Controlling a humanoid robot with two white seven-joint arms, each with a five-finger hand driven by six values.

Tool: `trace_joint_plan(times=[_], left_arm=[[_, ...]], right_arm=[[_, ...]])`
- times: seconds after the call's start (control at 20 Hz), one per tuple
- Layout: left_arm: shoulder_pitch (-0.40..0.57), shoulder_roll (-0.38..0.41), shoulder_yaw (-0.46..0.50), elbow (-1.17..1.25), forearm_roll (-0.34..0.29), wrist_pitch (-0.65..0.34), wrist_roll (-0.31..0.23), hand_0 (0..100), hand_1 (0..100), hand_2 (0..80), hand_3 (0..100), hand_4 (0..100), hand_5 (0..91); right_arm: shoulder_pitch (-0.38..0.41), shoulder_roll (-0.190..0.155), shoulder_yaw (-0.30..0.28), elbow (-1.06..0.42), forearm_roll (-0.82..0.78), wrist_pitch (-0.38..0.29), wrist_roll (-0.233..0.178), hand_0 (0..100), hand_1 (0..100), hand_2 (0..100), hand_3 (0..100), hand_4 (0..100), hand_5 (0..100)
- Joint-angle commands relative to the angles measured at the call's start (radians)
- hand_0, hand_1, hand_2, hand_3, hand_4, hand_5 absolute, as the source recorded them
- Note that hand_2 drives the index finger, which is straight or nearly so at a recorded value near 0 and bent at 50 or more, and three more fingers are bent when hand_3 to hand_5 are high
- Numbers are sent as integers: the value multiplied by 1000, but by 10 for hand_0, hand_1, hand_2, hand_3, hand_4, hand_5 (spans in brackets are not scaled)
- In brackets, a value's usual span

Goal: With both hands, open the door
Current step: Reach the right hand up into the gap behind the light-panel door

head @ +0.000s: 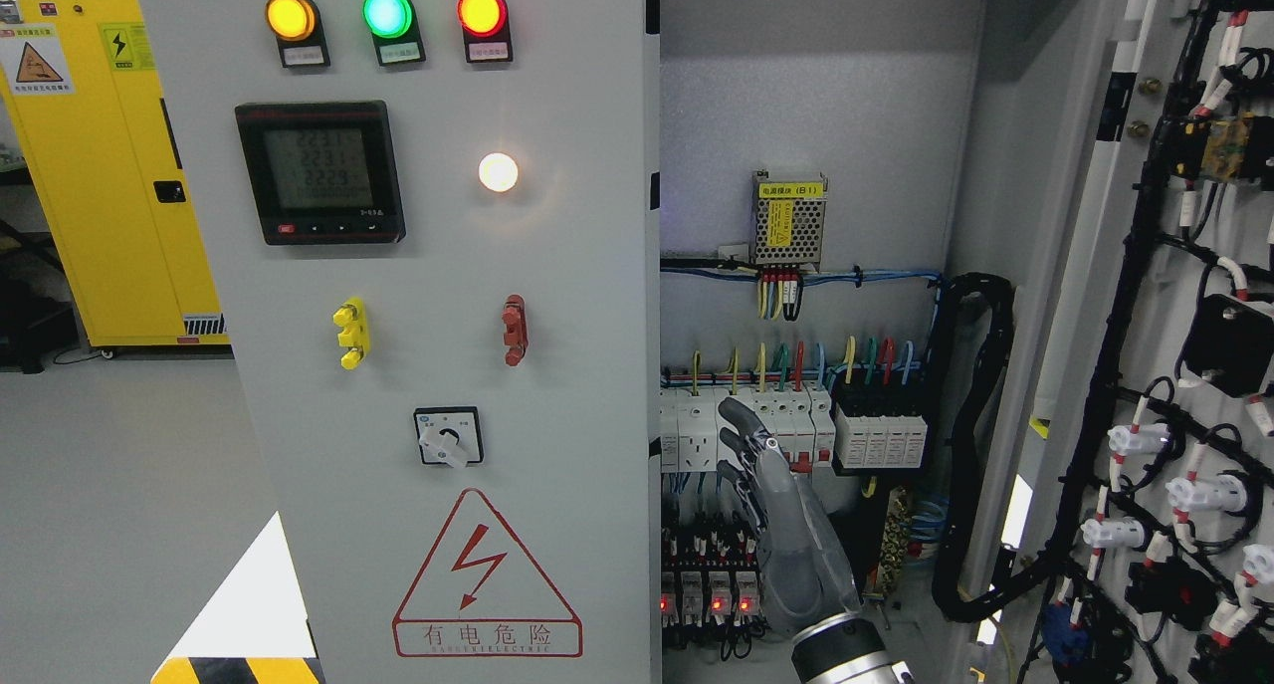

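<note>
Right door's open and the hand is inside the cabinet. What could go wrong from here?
1. The right hand is close to the breakers; a fingertip could trip one.
2. The lamps are lit, so the panel looks live; contact with the terminals is risky.
3. The wire harness could snag the arm on withdrawal.

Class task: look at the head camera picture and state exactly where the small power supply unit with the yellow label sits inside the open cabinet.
The power supply unit is mounted on the cabinet's grey back panel, right of the closed left door and above the row of circuit breakers.
</note>
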Motion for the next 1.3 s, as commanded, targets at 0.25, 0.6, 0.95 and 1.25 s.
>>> trace_joint_plan(times=[0.25, 0.6, 0.95, 1.25], left_arm=[[14, 17, 31, -3, 0, 0, 0, 0, 0, 0, 0, 0, 0], [14, 12, 31, -3, 0, 0, 0, 0, 0, 0, 0, 0, 0], [14, 11, 31, -3, 0, 0, 0, 0, 0, 0, 0, 0, 0], [14, 11, 31, -3, 2, 0, 0, 0, 0, 0, 0, 0, 0]], right_arm=[[-155, 40, -53, 198, -63, 39, 14, 217, 0, 0, 0, 0, 0], [-194, 40, -62, 209, -72, 68, 94, 217, 0, 0, 0, 0, 0], [-220, 30, -96, 221, -144, 91, 155, 216, 0, 0, 0, 0, 0], [-250, 24, -114, 270, -207, 117, 229, 216, 0, 0, 0, 0, 0]])
